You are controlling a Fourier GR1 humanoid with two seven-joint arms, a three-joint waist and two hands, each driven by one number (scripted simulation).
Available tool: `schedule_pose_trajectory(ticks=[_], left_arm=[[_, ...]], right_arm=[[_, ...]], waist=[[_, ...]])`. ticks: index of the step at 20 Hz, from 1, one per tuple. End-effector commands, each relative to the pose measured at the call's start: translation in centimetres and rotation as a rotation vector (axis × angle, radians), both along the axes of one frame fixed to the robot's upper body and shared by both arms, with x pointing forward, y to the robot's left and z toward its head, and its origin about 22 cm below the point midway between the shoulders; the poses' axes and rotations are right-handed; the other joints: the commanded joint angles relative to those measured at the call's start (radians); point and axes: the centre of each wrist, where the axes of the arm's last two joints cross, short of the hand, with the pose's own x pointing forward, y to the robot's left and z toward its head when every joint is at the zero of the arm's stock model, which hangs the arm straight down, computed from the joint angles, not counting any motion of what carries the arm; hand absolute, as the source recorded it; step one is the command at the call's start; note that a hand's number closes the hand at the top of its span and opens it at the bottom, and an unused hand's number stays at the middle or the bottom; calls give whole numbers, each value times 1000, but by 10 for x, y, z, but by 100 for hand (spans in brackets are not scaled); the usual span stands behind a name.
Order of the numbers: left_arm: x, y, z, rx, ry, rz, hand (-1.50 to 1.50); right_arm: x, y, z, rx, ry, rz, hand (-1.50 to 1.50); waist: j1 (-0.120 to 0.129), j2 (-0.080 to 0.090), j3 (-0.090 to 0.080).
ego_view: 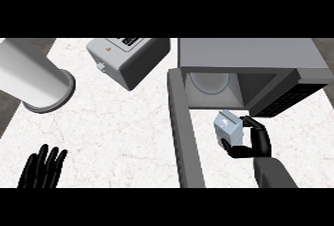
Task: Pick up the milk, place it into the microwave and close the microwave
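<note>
Two black hands show near the lower edge of the frame. At lower left the left hand [42, 168] rests open with its fingers straight and pointing up, holding nothing, over the white marbled counter top [124, 128]. At lower right the right hand [252, 140] comes up on its grey forearm [274, 174], fingers and thumb curled round the small white and grey milk carton [228, 124], which sits just in front of the oven's mouth, right of centre.

Just left of the carton, the long grey microwave door [183, 141] stands swung open, running from the bottom of the frame up to the oven like a wall between the two hands. Above it, the grey microwave [251, 55] fills the upper right; its cavity is open, a round pale turntable plate [209, 83] shows inside, and a dark control panel [292, 96] flanks the opening on the right.

Farther off, at upper centre, a white boxy toaster [127, 59] sits tilted on the counter, near the microwave's left side. At upper left lies a big white cylinder [32, 79]. Bare marbled surface spreads between cylinder, toaster and door.
</note>
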Motion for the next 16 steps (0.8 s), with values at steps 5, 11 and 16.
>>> schedule_pose_trajectory(ticks=[5, 11, 16], left_arm=[[2, 0, -12, -7, 0, 15, -150], [-3, 16, 0, -21, 10, 30, -150], [-1, 18, -7, -7, 15, 1, -150]], right_arm=[[7, 41, 10, 82, -76, 66, 150], [20, 44, 53, -7, -124, 5, 150], [58, 78, 75, -45, -109, -55, 150]], waist=[[-14, -4, -1], [-18, -5, -1], [-5, -1, 0]])
